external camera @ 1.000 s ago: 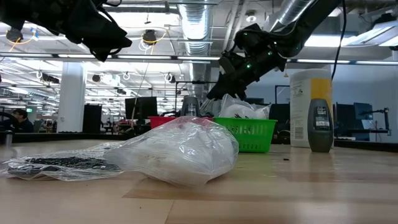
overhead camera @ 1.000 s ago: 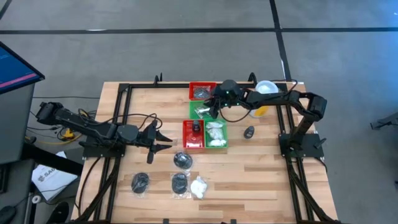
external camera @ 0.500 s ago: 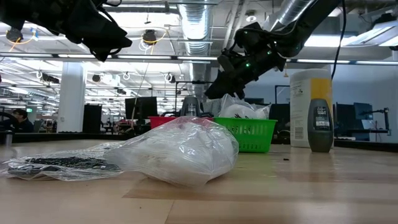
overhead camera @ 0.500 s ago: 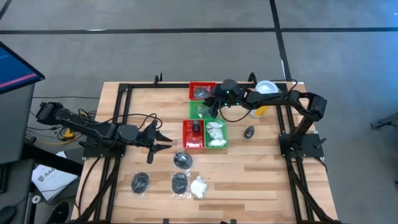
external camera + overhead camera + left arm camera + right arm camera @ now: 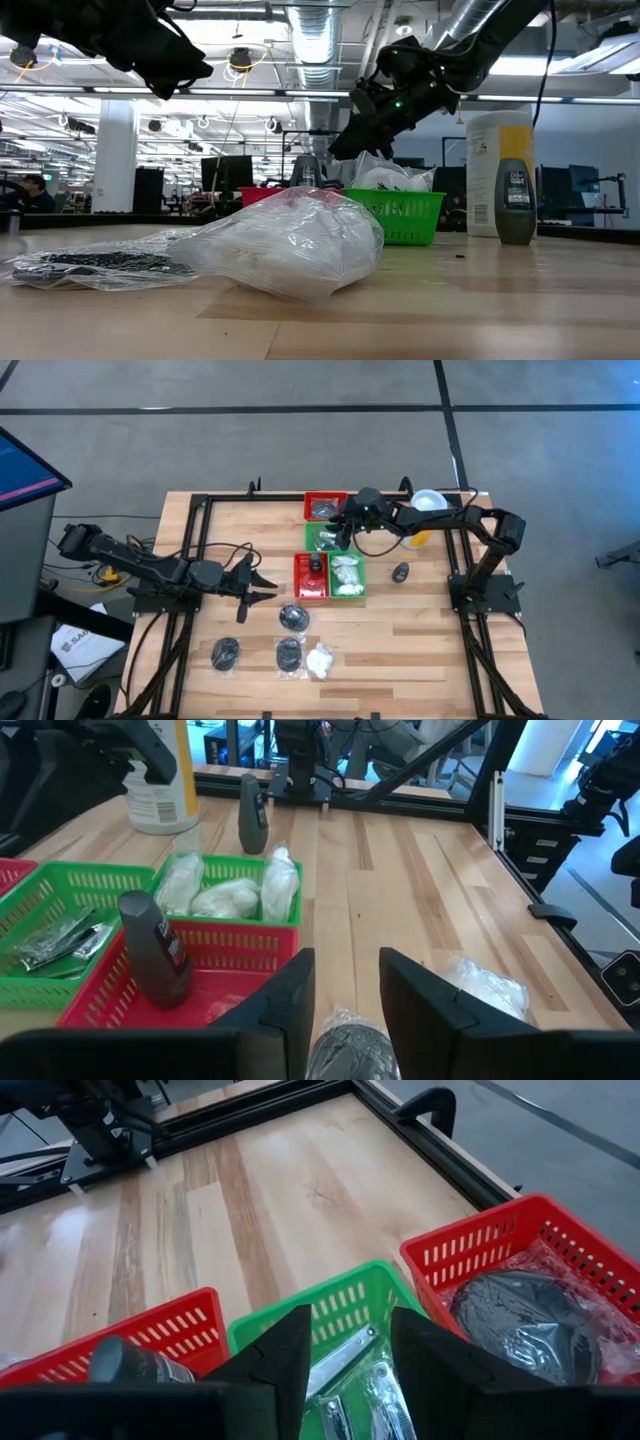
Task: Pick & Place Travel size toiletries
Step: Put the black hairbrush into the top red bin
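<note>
Right gripper (image 5: 343, 530) hangs above the green tray (image 5: 340, 1312) in the middle of the tray cluster, its fingers (image 5: 283, 1358) parted with a clear gap and nothing between them; shiny packets (image 5: 345, 1377) lie in that tray directly below. Beside it, the far red tray (image 5: 500, 1250) holds a bagged dark disc (image 5: 528, 1328). Left gripper (image 5: 262, 586) waits over bare table (image 5: 230, 530) left of the trays, its fingers (image 5: 285, 1002) parted and empty above a bagged dark disc (image 5: 345, 1048). A second green tray (image 5: 215, 925) holds white puffy lumps (image 5: 225, 898), and the near red tray (image 5: 130, 1005) holds a dark bottle (image 5: 152, 948) standing upright. Loose toiletries remain on the table's front area: three bagged dark discs (image 5: 226, 653) and one white puffy packet (image 5: 320, 660). A small dark bottle (image 5: 400, 572) stands right of the trays, near the yellow canister (image 5: 497, 172).
</note>
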You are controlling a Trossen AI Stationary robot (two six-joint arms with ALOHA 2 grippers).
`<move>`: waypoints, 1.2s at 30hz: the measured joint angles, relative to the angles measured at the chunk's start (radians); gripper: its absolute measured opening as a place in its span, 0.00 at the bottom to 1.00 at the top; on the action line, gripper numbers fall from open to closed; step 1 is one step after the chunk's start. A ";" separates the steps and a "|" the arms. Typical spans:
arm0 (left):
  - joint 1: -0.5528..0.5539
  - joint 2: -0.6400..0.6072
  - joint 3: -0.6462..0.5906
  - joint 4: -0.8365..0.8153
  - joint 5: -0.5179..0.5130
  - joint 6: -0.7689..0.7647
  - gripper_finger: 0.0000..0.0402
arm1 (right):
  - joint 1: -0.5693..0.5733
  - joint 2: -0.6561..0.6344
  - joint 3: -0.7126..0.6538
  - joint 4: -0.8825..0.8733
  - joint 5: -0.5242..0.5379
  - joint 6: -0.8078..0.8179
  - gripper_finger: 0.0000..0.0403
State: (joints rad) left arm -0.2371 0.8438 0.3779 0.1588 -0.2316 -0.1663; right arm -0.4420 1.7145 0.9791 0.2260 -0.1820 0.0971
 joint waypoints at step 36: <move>0.004 0.567 0.000 0.092 0.081 -0.550 0.26 | 0.036 0.000 0.000 -0.001 -0.001 -0.020 0.34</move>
State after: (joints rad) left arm -0.2333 1.4108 0.3779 0.2513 -0.1505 -0.7159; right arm -0.4059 1.7145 0.9791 0.2252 -0.1825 0.0773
